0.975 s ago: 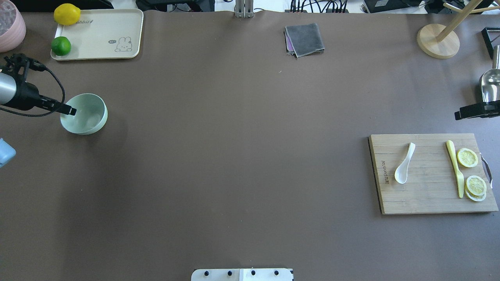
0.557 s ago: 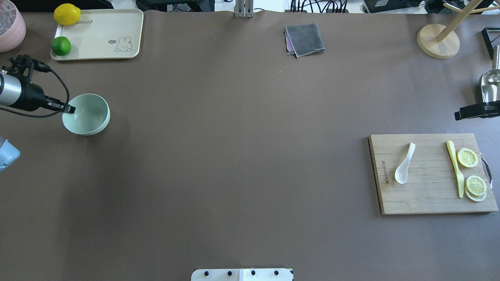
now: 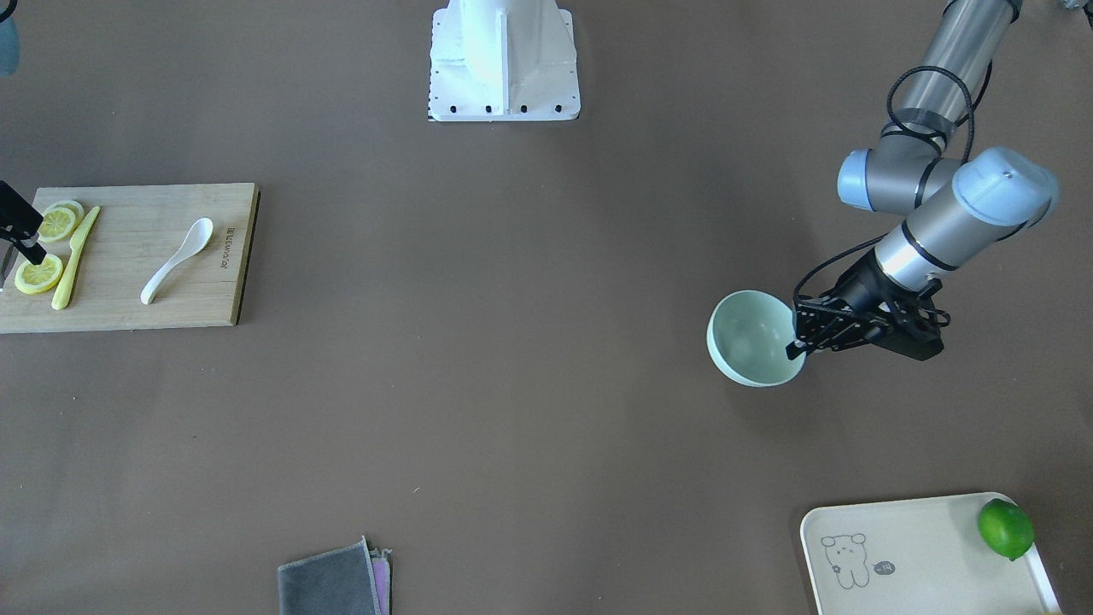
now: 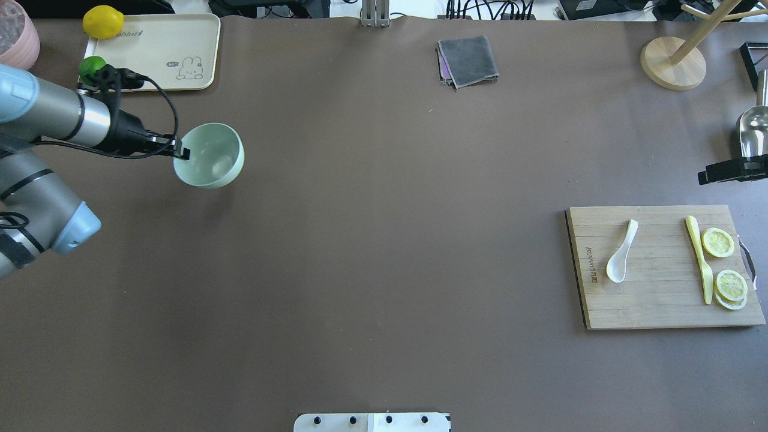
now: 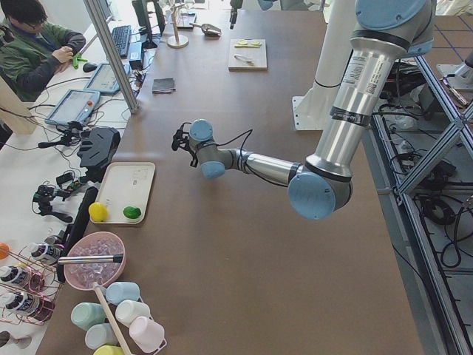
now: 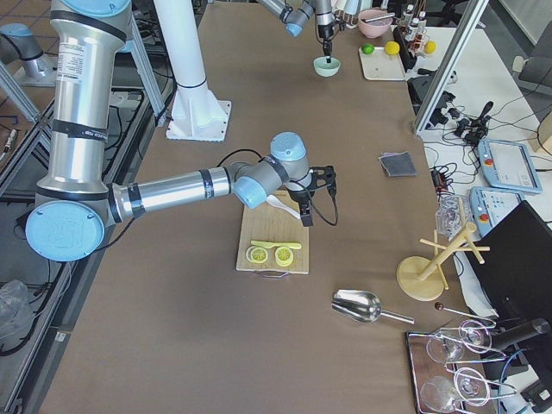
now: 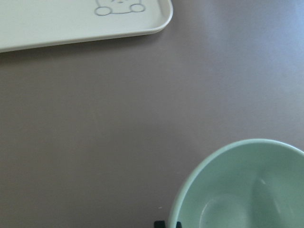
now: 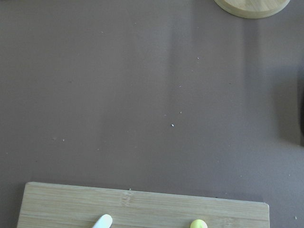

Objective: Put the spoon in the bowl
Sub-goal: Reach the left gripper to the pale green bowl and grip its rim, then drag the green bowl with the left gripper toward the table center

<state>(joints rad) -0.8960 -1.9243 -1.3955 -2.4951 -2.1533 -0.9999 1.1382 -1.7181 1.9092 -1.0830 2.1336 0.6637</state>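
The pale mint-green bowl (image 4: 211, 155) hangs from my left gripper (image 4: 180, 152), which is shut on its rim at the bowl's left side. It appears lifted a little off the table. The bowl (image 3: 750, 337) and left gripper (image 3: 803, 342) also show in the front view, and the bowl (image 7: 247, 190) fills the lower right of the left wrist view. The white spoon (image 4: 621, 251) lies on the wooden cutting board (image 4: 654, 306) at the right, scoop toward the robot. My right gripper (image 4: 727, 170) hovers beyond the board's far right corner; its jaws are not clear.
A yellow knife (image 4: 699, 259) and lemon slices (image 4: 718, 242) lie on the board beside the spoon. A cream tray (image 4: 157, 57) with a lemon (image 4: 103, 21) and a lime (image 3: 1006, 528) sits at the far left. A grey cloth (image 4: 468, 60), a wooden stand base (image 4: 672, 63) and a metal scoop (image 4: 753, 128) lie at the back.
My left gripper has moved right and slightly away from the robot, taking the bowl with it. The bowl looks about the same size, so it has hardly risen. The right arm, spoon and board have not moved.
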